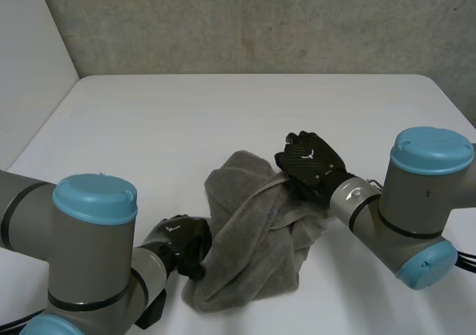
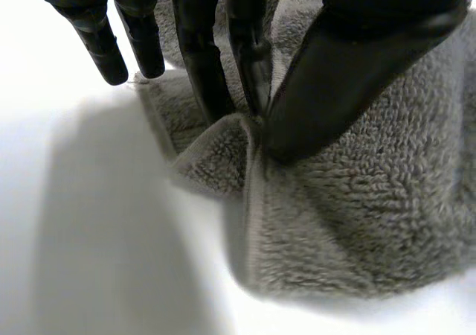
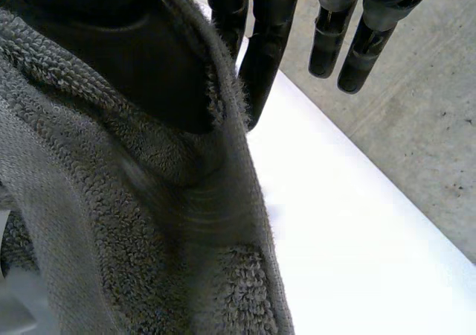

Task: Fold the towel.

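Left hand (image 2: 338,82) pinched towel (image 2: 357,223) edge between thumb and fingers; right hand (image 3: 141,59) likewise. Risk judged: thin pinch slipping, towel slumping onto counter (image 1: 223,112).

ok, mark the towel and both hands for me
towel (image 1: 253,249), head view, middle of the crumpled cloth.
left hand (image 1: 182,238), head view, back of the hand.
right hand (image 1: 309,160), head view, back of the hand.

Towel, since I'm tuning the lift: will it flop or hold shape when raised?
Probably floppy: the towel sags in folds below the right hand. Its looped pile likely resists slipping where the left hand pinches a fold. Crumpled on the table, it shouldn't roll.
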### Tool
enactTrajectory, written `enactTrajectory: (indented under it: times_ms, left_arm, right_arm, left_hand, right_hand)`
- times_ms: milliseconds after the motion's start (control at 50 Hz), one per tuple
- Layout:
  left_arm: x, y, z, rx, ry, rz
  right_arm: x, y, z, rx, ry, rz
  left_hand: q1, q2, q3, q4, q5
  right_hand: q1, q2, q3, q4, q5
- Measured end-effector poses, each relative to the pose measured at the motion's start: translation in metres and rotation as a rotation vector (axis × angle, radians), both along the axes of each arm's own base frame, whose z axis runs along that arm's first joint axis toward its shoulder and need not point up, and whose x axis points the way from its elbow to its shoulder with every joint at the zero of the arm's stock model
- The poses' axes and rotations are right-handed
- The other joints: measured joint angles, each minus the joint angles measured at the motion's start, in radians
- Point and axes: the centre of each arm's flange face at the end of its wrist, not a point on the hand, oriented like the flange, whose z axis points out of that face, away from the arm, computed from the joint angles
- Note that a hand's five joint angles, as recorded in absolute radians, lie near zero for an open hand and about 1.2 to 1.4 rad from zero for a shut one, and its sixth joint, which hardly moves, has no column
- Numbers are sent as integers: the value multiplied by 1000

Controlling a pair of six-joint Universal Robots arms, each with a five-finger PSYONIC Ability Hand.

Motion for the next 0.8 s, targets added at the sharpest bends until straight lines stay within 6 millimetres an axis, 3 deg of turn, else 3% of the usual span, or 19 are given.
enactTrajectory:
  times_ms: [60,260,580,720,800]
  left_arm:
    - [-3,1,1,21,38,-6]
    - [-3,-4,12,58,137,-27]
    - [28,-61,59,-117,206,118]
    - [25,-86,77,-230,195,103]
    - [15,-109,90,-324,192,82]
  right_arm:
    - [-2,1,5,-13,15,1]
    - [-14,4,29,-20,46,-15]
    - [-31,4,61,-30,40,-47]
    - [-19,-1,62,-56,-1,18]
    - [-2,-13,76,-140,-65,48]
  left_hand:
    - [72,95,0,0,111]
    - [73,101,0,0,120]
    - [73,101,0,0,120]
    - [79,101,0,0,120]
    - [79,101,0,0,120]
  right_hand:
    - [0,0,0,0,0]
    - [0,0,0,0,0]
    - [0,0,0,0,0]
    - [0,0,0,0,0]
    - [0,0,0,0,0]
